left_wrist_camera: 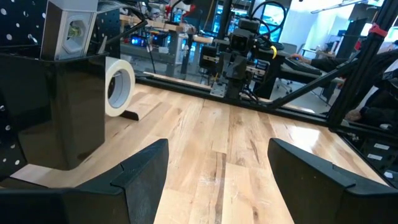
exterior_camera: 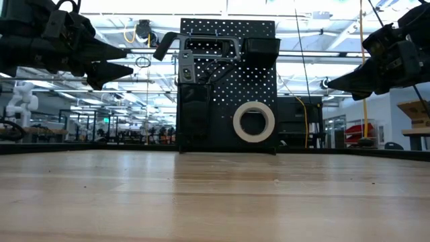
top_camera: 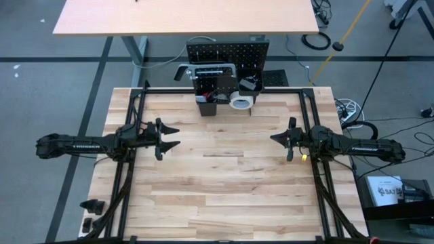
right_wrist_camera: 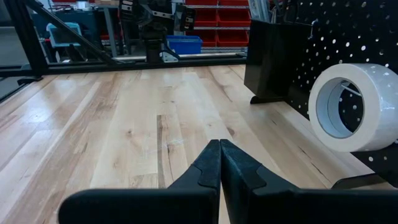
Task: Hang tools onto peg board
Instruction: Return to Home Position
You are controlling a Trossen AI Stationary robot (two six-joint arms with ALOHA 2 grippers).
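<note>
The black peg board [exterior_camera: 227, 84] stands upright at the table's far edge. A white tape roll [exterior_camera: 254, 121] hangs on its lower right and also shows in the right wrist view [right_wrist_camera: 348, 106]. A grey hacksaw hangs across its top. A black bin [exterior_camera: 195, 111] sits at its left and another [exterior_camera: 262, 48] at its upper right. My left gripper [top_camera: 173, 135] is open and empty at the table's left. My right gripper [top_camera: 273, 139] is shut and empty at the right.
The wooden tabletop [top_camera: 224, 183] stretches between the two arms. A black frame rail [top_camera: 224, 90] runs along the far edge behind the peg board. A second table [top_camera: 183, 17] stands beyond.
</note>
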